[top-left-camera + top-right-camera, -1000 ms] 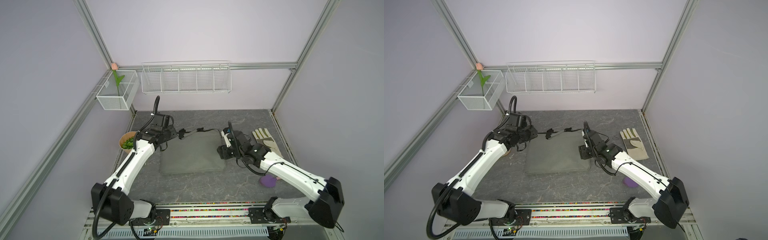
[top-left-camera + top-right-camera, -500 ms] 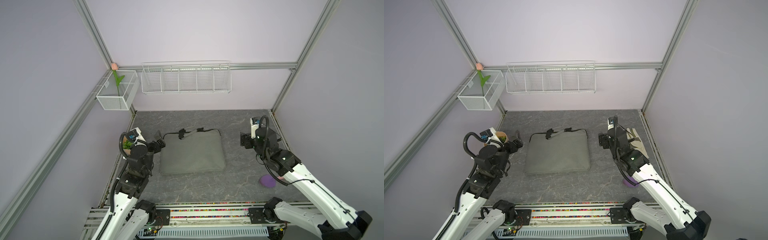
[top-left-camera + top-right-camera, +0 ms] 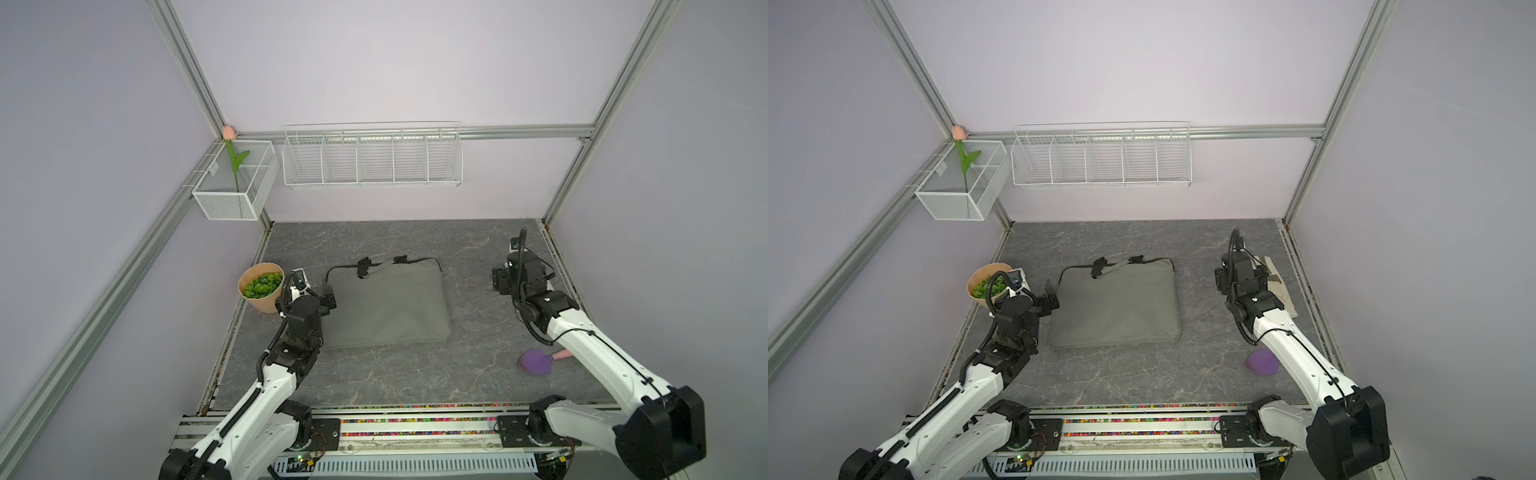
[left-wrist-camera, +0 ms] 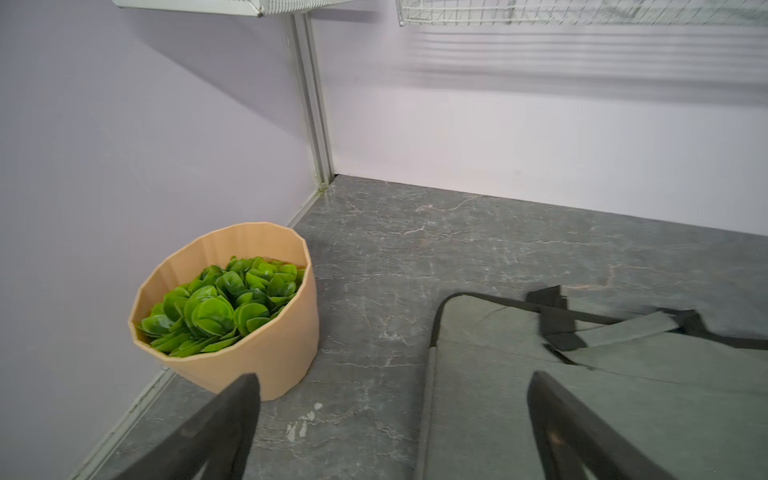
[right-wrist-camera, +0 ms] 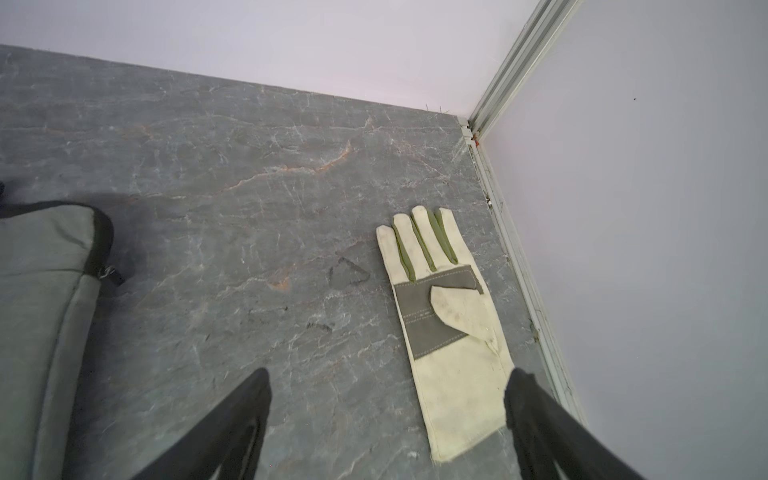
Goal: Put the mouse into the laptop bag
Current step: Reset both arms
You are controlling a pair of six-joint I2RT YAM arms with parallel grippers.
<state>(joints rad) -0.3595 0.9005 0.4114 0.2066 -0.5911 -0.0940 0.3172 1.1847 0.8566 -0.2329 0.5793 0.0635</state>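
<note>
A grey fabric laptop bag [image 3: 386,307] has a black zip edge and black strap ends. The tabletop [image 3: 395,374] is dark grey, marbled with pale veins and a few rusty streaks. A tan pot [image 4: 266,357], smooth-sided with broad flat facets at the rim, holds bright green leaves [image 4: 216,307]. A glove [image 5: 453,374] is cream-white with a grey palm patch and olive-green stripes along its finger seams. A flat piece [image 3: 1261,361] is purple. The wire shelf [image 3: 370,158] and mesh box [image 3: 226,203] are white. A tulip [image 3: 228,132] is pink on a green stem. The walls [image 3: 415,62] are pale lilac. The robot arms [image 3: 598,353] are white with black joints.
</note>
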